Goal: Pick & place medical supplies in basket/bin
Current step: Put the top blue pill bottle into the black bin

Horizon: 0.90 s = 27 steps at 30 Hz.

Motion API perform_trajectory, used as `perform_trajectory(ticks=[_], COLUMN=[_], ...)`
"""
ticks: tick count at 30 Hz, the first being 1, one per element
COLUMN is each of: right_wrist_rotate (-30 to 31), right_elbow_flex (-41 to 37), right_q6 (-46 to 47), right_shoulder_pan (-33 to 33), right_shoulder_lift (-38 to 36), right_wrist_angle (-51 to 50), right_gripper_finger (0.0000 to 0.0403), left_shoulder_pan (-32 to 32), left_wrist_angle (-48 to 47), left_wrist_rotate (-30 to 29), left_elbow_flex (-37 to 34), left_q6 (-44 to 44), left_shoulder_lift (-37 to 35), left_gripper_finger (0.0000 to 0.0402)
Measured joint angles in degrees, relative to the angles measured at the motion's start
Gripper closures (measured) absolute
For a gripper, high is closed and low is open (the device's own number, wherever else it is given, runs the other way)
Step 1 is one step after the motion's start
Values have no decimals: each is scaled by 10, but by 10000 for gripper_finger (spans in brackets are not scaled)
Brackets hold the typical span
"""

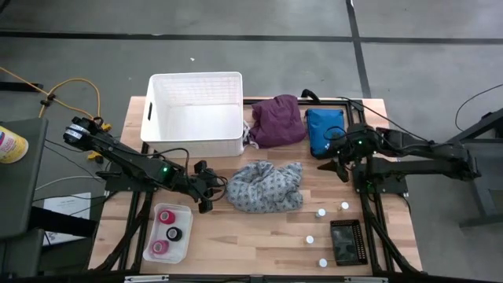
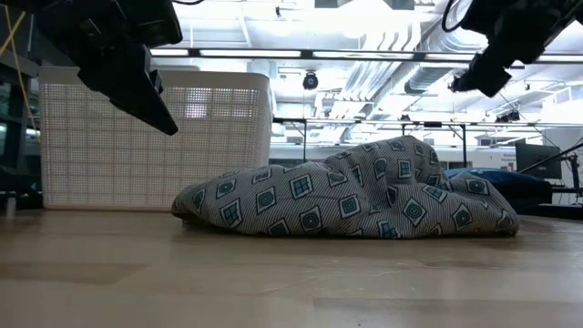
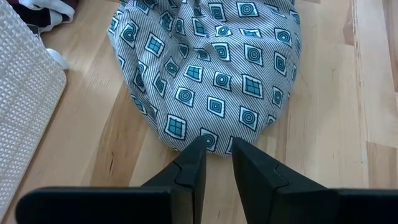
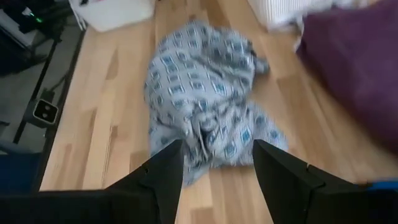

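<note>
From above, the grey cloth (image 1: 265, 187) lies heaped on the table (image 1: 259, 244) just in front of the white basket (image 1: 194, 115), with the purple cloth (image 1: 278, 120) beside the basket; the left gripper (image 1: 206, 191) sits at the heap's left edge, the right gripper (image 1: 336, 165) off to its right. Low down, both grippers hang above the heap — neither seems to touch it. The left wrist shows its fingers (image 3: 186, 171) narrowly parted, tips at the cloth's edge. The right wrist shows fingers (image 4: 163, 167) partly open — holding nothing.
</note>
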Motion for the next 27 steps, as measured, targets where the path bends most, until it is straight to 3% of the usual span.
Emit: perform_trajectory(ticks=[20,27], right_wrist_rotate=[0,0], right_elbow_flex=[-2,-1], right_q6=[1,1], right_shoulder_pan=[0,0], right_shoulder_lift=[26,73], right_wrist_angle=[36,76], right_gripper_finger=[221,221], left_shoulder_pan=[0,0], left_wrist_angle=[0,0], left_wrist_rotate=[0,0], left_elbow_flex=[0,0], left_q6=[0,0], left_shoulder_lift=[0,0], left_gripper_finger=[327,327])
